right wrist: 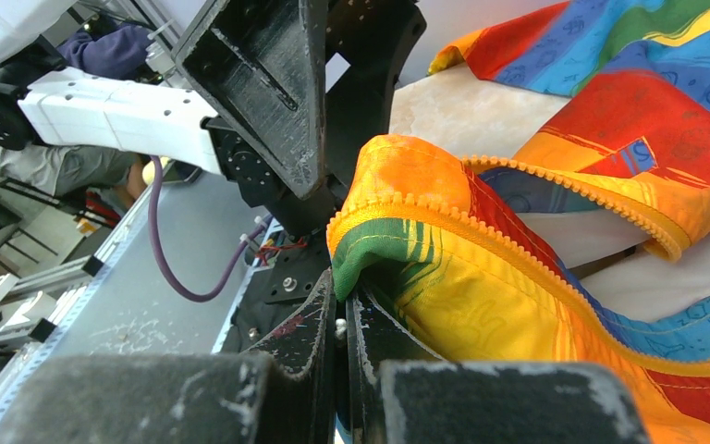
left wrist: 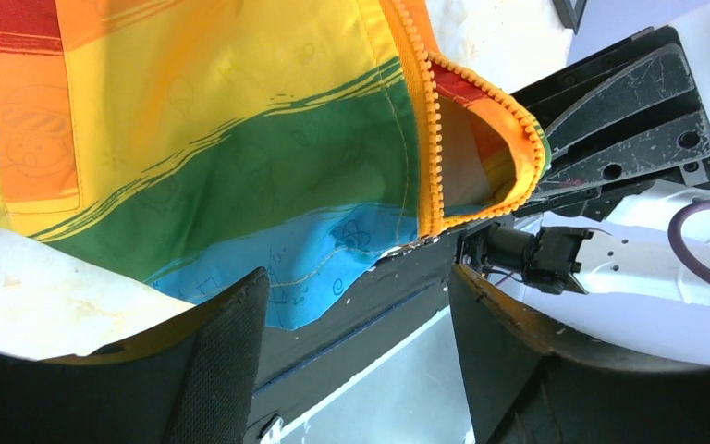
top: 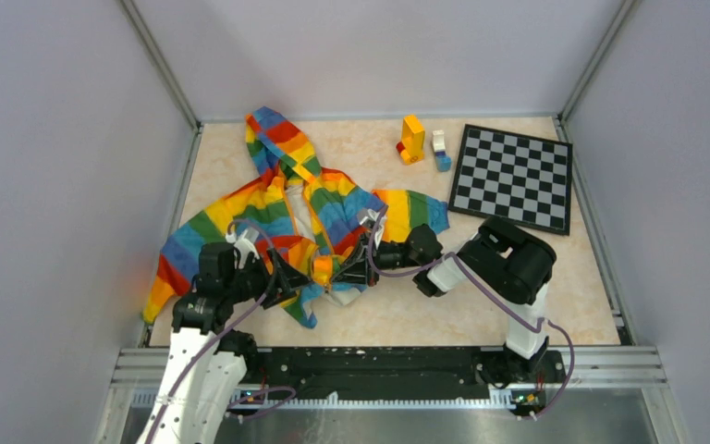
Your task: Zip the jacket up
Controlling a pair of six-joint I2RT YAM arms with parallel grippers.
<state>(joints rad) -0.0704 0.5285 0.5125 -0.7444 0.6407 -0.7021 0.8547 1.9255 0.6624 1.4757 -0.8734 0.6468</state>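
Observation:
The rainbow-striped jacket (top: 268, 208) lies spread on the table, hood toward the back, front open. Its orange zipper strip (left wrist: 422, 139) runs down the open edge and folds near the hem. My right gripper (right wrist: 342, 291) is shut on a green and orange fold of the jacket's lower front edge (right wrist: 379, 245), lifted a little off the table; it also shows in the top view (top: 349, 268). My left gripper (left wrist: 356, 324) is open and empty, its jaws wide apart just below the blue hem (left wrist: 324, 268). In the top view it (top: 285, 277) faces the right gripper across the hem.
A black and white chessboard (top: 513, 176) lies at the back right. Yellow and red blocks (top: 412, 139) and a white and blue block (top: 440, 150) stand beside it. Grey walls enclose the table on three sides. The black rail (top: 379, 361) runs along the near edge.

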